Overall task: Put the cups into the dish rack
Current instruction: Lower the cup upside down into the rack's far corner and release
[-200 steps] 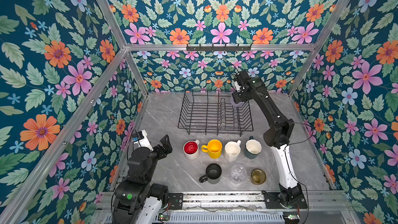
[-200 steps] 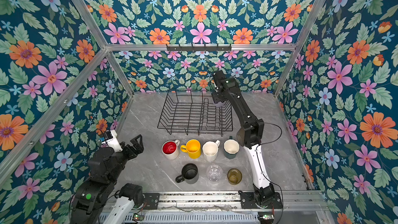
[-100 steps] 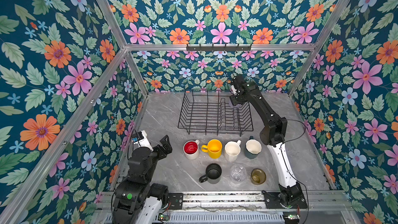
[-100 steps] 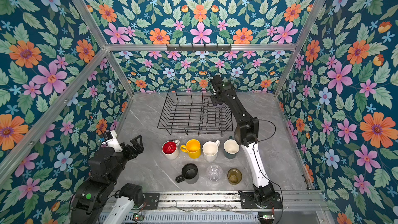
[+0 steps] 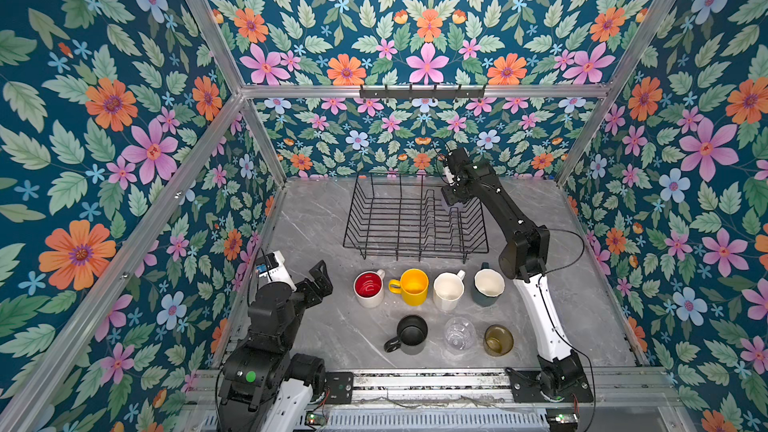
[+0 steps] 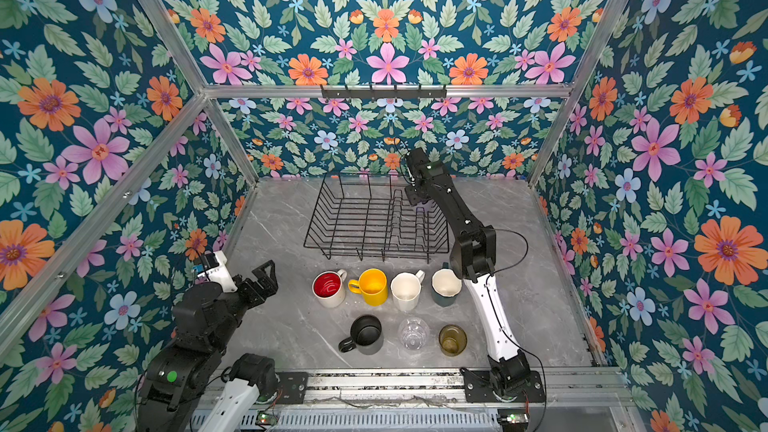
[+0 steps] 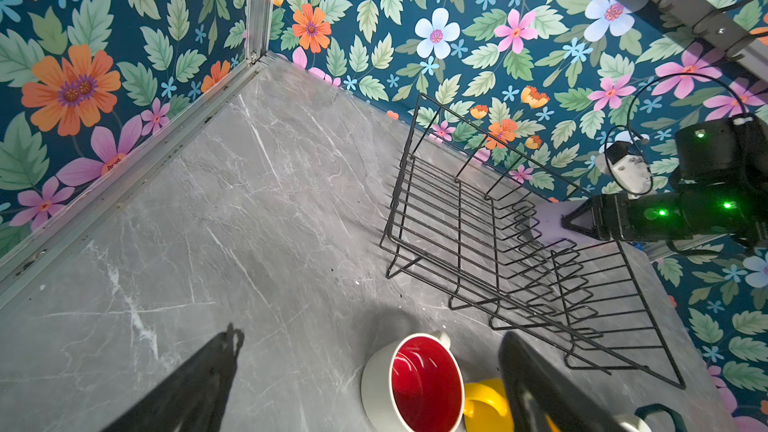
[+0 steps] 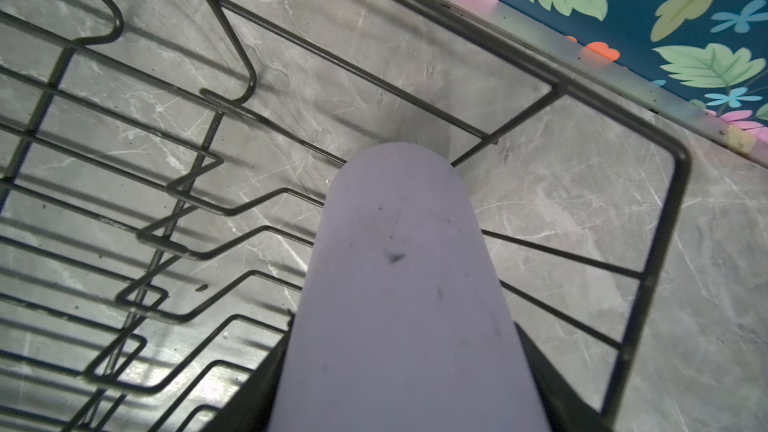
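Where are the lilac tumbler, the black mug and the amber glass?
lilac tumbler [image 8: 399,284]: right wrist view, its side wall.
black mug [image 5: 412,331]: in a top view, its inside.
amber glass [image 5: 498,339]: in a top view, its inside.

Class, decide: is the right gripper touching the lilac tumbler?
Touching. The right wrist view shows the right gripper closed on the lilac tumbler, a finger against each side.

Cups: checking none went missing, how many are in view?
8. Back row: white mug with red inside, yellow mug, cream mug, dark green mug. Front: black mug, clear glass, amber glass. In right gripper: lilac tumbler.
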`<control>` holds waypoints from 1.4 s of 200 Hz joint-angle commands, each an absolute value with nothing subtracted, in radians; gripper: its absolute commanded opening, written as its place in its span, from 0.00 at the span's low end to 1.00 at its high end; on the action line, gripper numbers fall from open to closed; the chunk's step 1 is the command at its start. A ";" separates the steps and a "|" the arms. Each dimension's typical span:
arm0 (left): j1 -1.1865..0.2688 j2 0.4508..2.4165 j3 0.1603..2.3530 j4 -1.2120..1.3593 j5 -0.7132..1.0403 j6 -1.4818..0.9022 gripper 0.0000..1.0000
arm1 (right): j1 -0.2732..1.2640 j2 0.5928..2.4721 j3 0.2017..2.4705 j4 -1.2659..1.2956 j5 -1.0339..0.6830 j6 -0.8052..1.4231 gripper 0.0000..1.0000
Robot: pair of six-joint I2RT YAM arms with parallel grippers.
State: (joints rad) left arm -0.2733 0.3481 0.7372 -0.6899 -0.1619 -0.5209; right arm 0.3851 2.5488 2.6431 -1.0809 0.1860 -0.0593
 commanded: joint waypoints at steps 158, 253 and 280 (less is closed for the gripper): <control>-0.273 0.396 0.746 -0.727 -0.160 -0.565 1.00 | 0.387 2.479 2.598 -1.117 0.118 -0.037 0.95; -0.272 0.455 0.757 -0.757 -0.108 -0.602 0.99 | 0.389 2.294 2.495 -1.100 0.050 0.057 0.96; -0.272 0.506 0.762 -0.779 -0.040 -0.620 0.97 | 0.399 2.117 2.278 -0.981 0.021 0.093 0.96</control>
State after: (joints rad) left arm -0.2733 0.4721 0.7536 -0.7525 -0.1108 -0.5995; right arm 0.3904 2.2406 2.4168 -1.0832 0.0666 0.0368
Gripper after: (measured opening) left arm 0.975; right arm 0.956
